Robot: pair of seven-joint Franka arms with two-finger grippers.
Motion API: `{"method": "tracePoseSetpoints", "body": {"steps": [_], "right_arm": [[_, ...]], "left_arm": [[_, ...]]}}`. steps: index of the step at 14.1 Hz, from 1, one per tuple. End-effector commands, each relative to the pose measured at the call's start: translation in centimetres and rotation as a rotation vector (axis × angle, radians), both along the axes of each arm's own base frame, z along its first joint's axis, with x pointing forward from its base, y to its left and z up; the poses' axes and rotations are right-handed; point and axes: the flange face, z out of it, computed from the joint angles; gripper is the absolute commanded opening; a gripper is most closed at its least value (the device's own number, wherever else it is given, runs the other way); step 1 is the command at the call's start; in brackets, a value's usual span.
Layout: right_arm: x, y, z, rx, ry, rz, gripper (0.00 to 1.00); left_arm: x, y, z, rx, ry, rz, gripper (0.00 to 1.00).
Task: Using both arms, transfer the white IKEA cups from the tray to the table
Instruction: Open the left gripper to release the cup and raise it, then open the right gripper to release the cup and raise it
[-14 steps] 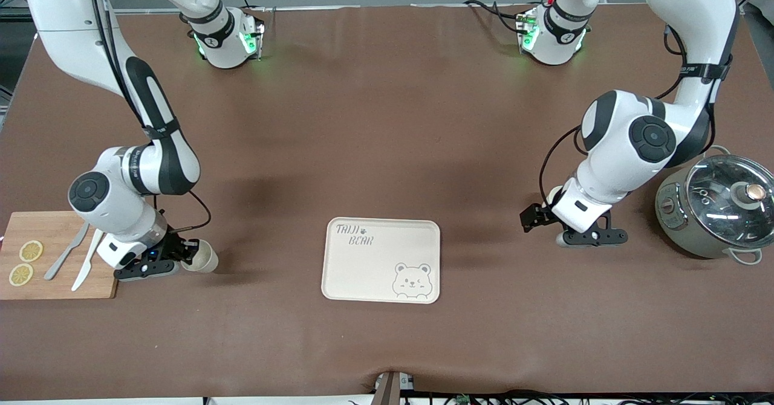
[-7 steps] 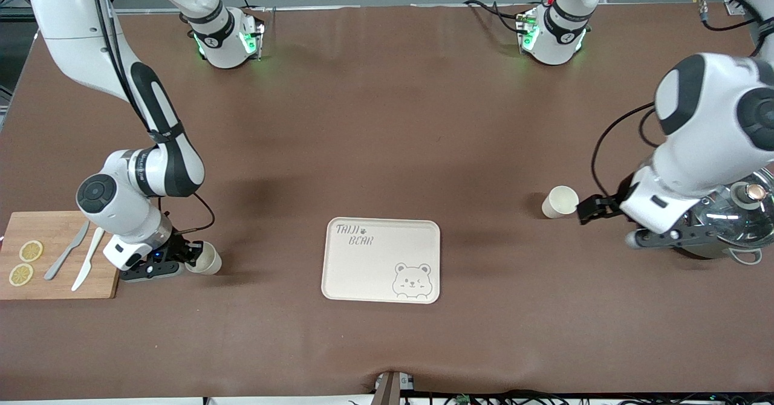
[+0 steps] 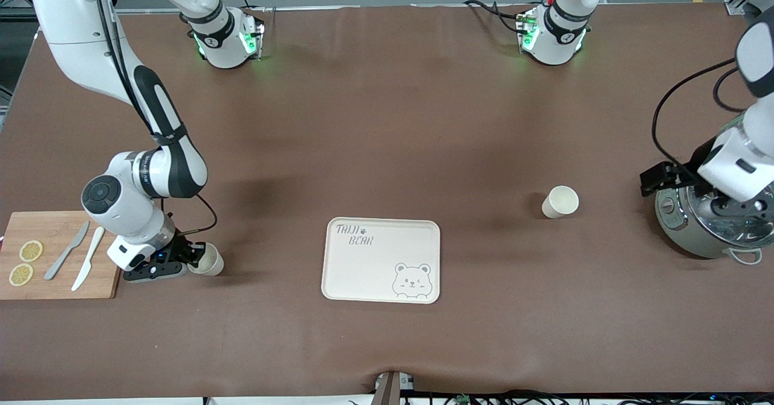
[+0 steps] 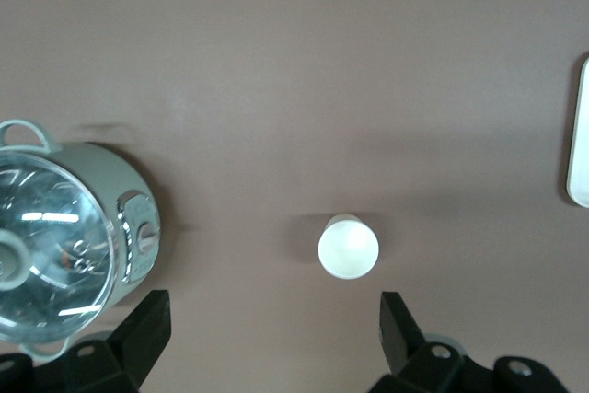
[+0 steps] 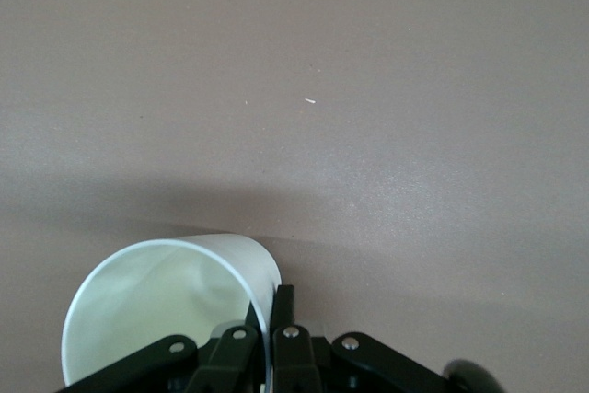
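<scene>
- Bear tray (image 3: 381, 260), cream with a bear drawing, flat on the brown table (image 3: 387, 139), nearest the front camera among the central items
- Right gripper (image 3: 181, 264) low at the table between the tray and the wooden cutting board (image 3: 57, 254), just beside the board; fingers (image 5: 281, 319) pressed together on the rim wall of one white cup (image 3: 208, 259), one finger inside the mouth, one outside
- That cup is tilted, its mouth open toward the right wrist view (image 5: 166, 310)
- Board carries two lemon slices (image 3: 25, 262) and two knives (image 3: 78, 259)
- Second white cup (image 3: 560, 201) stands upright and alone on the table, toward the left arm's end, between tray and pot (image 3: 707, 223); nothing touches it (image 4: 348, 247)
- Left gripper (image 4: 271, 319) raised, over the pot's edge; fingers (image 4: 147, 324) spread wide, holding nothing, well clear above the cup
</scene>
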Motion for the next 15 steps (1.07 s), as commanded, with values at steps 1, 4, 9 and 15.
{"method": "tracePoseSetpoints", "body": {"steps": [1, 4, 9, 15], "right_arm": [[0.0, 0.1, 0.2, 0.003, -0.008, 0.004, 0.27], [0.0, 0.0, 0.2, 0.004, -0.008, 0.0, 0.47], [0.0, -0.1, 0.6, 0.005, -0.005, -0.002, 0.79], [0.2, -0.3, 2.6, 0.002, -0.005, 0.015, 1.0]], "left_arm": [[-2.0, -0.6, 2.6, -0.026, 0.005, -0.015, 1.0], [-3.9, -0.8, 5.1, -0.044, 0.005, -0.011, 1.0], [-4.5, -0.9, 6.3, -0.048, -0.007, -0.014, 1.0], [-4.0, -1.6, 6.6, -0.046, -0.037, -0.001, 1.0]]}}
